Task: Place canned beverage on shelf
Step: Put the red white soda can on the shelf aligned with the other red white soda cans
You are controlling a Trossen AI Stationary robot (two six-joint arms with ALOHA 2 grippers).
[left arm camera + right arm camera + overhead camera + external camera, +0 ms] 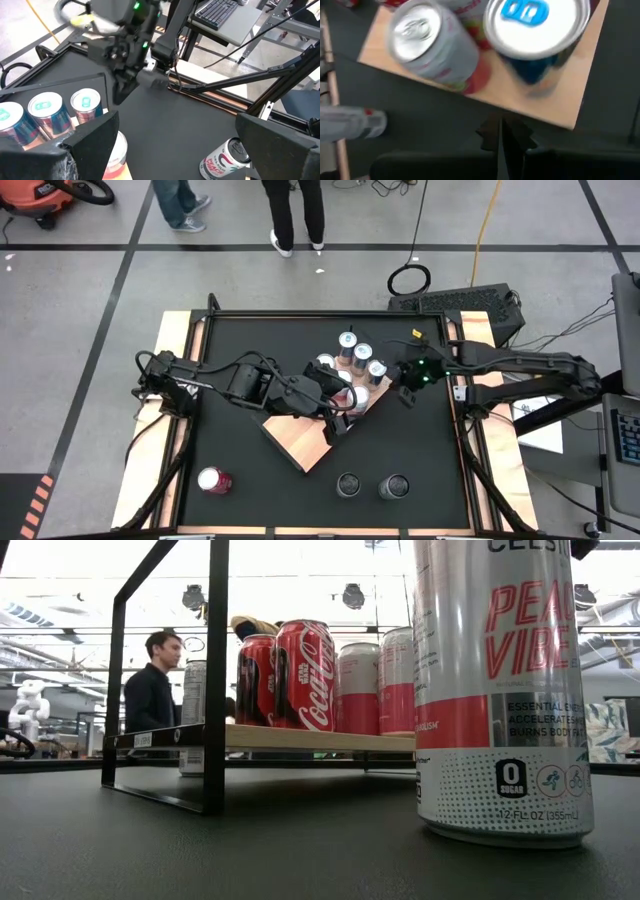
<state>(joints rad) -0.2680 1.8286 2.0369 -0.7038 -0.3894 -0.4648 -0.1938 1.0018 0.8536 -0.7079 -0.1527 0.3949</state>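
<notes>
Tabletop (240,340): 3 cans | shelf (300,442): 6 cans | left claw (340,423) apart | right claw (407,393) together

A robotics lab or open workshop hall: grey concrete floor (100,290) marked with black tape lines, cables trailing, a keyboard (455,302) beside the rig. People (295,215) stand nearby, and ceiling lights run into a wide room behind.

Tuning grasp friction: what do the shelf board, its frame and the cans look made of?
The shelf board looks like light wood or laminate, matte, with faint grain; which one is unclear. Its frame looks like black painted metal bar: thin, square-edged, slight sheen. The cans look like aluminium: glossy printed sides, bare silvery tops with pull tabs in the right wrist view.
</notes>
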